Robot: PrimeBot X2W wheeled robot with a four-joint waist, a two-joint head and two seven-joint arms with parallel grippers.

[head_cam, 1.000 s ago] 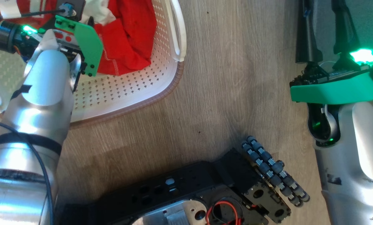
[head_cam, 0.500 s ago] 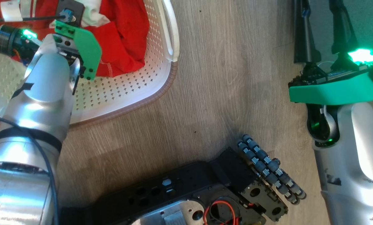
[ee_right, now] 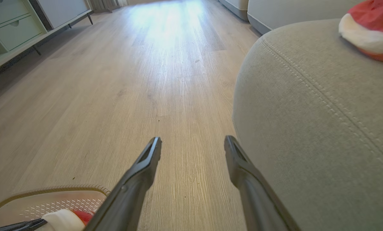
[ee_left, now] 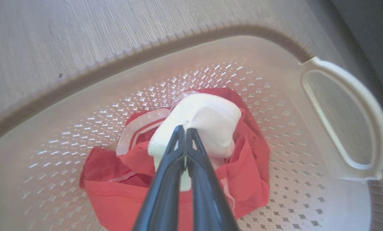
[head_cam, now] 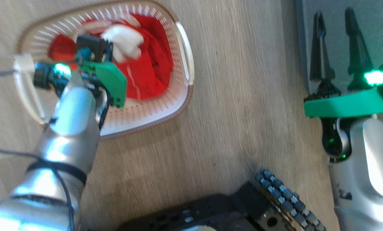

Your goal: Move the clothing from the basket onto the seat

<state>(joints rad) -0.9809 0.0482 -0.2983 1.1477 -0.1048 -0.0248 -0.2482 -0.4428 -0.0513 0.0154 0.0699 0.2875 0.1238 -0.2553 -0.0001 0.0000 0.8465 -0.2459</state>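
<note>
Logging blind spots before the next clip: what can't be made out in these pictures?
1. Left wrist view: the left hand is shut on the clothing; its own fingers hide how much fabric is pinched.
2. Head view: motion blur makes any lettering on the clothing unreadable.
3. Right wrist view: the red-and-white garment on the seat is cut off by the top right corner.
4. Right wrist view: the basket is cut off by the bottom edge.

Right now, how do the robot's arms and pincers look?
The left arm and right arm are silver tubes with green wrist plates and green lights. A black band and dark cable cross the left arm. The left pincer and right pincer each have two long dark fingers.
</note>
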